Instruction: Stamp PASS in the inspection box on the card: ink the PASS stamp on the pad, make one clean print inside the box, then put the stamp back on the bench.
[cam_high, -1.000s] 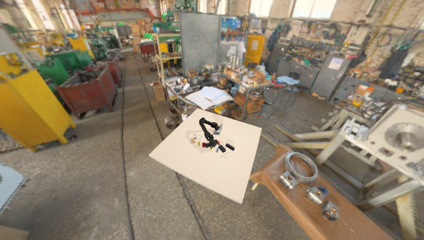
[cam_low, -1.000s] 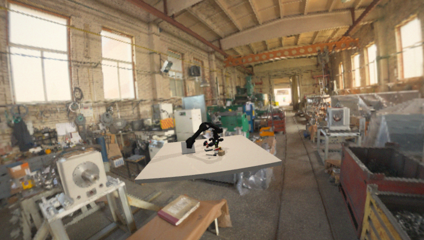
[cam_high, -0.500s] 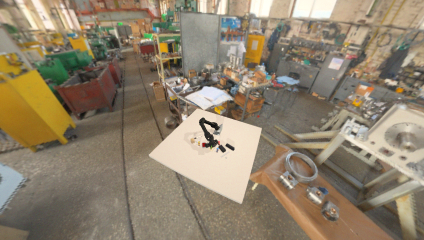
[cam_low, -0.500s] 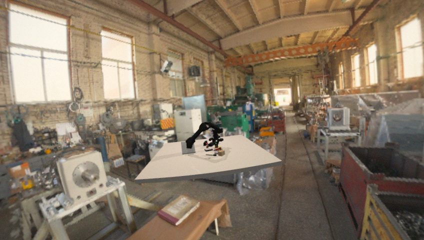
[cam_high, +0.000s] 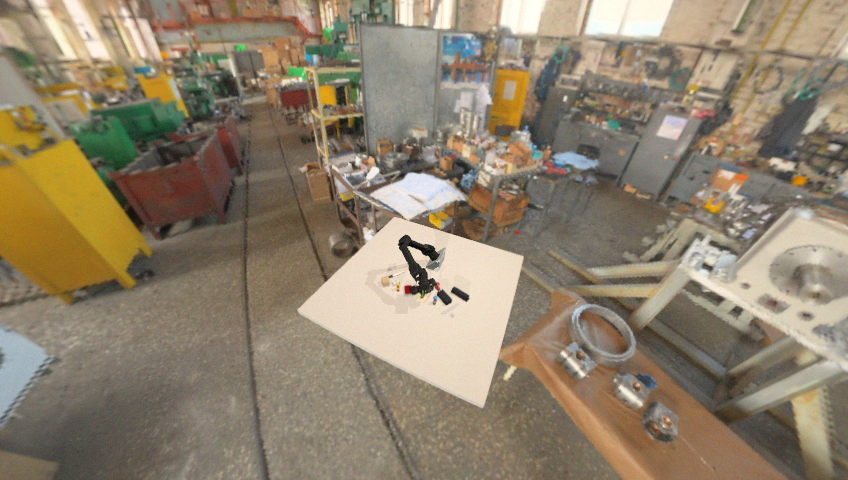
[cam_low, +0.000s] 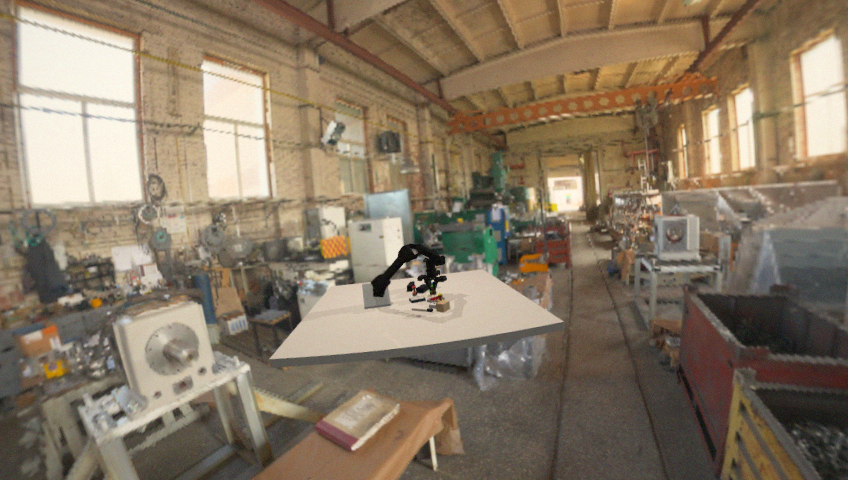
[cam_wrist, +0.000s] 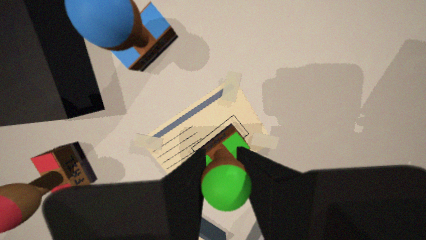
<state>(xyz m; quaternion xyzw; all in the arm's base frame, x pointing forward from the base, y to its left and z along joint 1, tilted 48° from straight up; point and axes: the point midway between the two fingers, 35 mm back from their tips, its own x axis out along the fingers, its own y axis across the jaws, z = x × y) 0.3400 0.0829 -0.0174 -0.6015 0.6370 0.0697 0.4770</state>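
Gripper (cam_high: 424, 290) (cam_low: 432, 281) (cam_wrist: 221, 153) is pinching the green stamp (cam_high: 423, 293) (cam_low: 432, 287) (cam_wrist: 226, 187), presumably the PASS one; its lettering is facing away, unreadable. Wrist view: fingers are gripping at the brown wooden neck, one each side, green ball top sticking out between them. Good hold spot: neck is likely rigid, light, not fragile, but smooth and round, so it could be twisting or sliding if the pads are pressing off-centre; squeezing the ball would be worse, probably slipping. Rubber face is likely softer, so pressing should be straight, even and without dragging, else smearing. Base is overlapping the inspection box (cam_wrist: 233, 116) on the card (cam_wrist: 210, 117); can't tell if it is touching the paper. Inking can't be confirmed. Card is lying taped, so probably not shifting under a light press. Farther out, blue stamp (cam_high: 435, 300) (cam_wrist: 100, 20) is standing far left, red stamp (cam_wrist: 46, 175) is standing near left, black block (cam_high: 444, 297) (cam_wrist: 45, 65) is sitting at the far left edge. Later, putting back on the bench (cam_high: 368, 315) (cam_low: 357, 333) (cam_wrist: 310, 30) will be needing a level base before letting go
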